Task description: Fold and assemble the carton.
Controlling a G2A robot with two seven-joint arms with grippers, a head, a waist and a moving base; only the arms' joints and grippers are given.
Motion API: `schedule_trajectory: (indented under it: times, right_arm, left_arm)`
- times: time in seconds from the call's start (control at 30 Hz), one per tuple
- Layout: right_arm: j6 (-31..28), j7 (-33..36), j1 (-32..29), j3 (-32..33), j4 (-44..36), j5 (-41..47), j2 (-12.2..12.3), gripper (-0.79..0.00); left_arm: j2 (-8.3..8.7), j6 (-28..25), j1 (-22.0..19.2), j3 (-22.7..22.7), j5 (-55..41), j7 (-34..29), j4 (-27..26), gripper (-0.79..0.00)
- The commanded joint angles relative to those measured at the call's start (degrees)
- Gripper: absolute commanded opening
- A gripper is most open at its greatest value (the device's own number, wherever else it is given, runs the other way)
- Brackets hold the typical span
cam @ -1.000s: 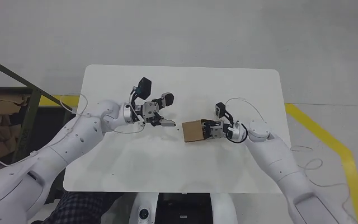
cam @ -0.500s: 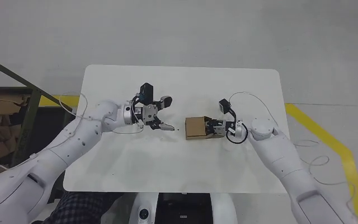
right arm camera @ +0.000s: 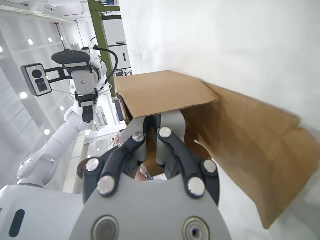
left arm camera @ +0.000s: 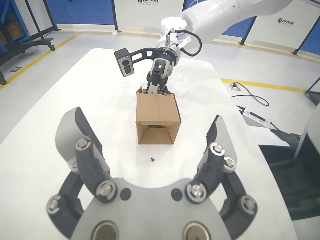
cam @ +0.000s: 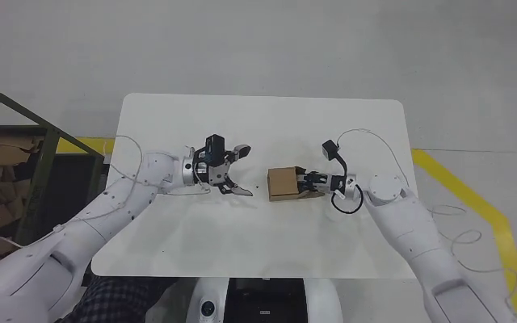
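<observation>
Right hand (cam: 309,181) clamped on carton (cam: 282,184) far end; left hand (cam: 241,171) spread wide, facing open end. Next, probably: close that end.

Left claw (left arm camera: 147,114) agape, right claw (right arm camera: 155,122) tightly together.

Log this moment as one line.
right pincer: shut on carton | left pincer: open, apart from carton | carton: sideways on table
</observation>
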Motion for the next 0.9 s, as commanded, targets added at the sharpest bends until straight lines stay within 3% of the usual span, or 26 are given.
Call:
schedule_trajectory:
  times: [0.0, 0.57, 0.87]
  right_arm:
    - [-0.30, -0.05, 0.08, 0.00, 0.01, -0.06, -0.03, -0.785]
    - [-0.30, -0.05, 0.08, 0.00, 0.01, -0.06, -0.03, -0.785]
    - [0.93, -1.17, -1.15, 0.16, -1.36, 0.16, 0.02, -0.785]
  left_arm:
    - [-0.12, 0.01, -0.06, 0.11, 0.78, 0.66, 0.27, 0.000]
    - [-0.14, 0.35, 0.13, 0.11, 0.74, 0.39, 0.21, 0.000]
    - [-1.81, 3.12, -0.70, -0.70, -0.46, -6.62, 3.81, 0.000]
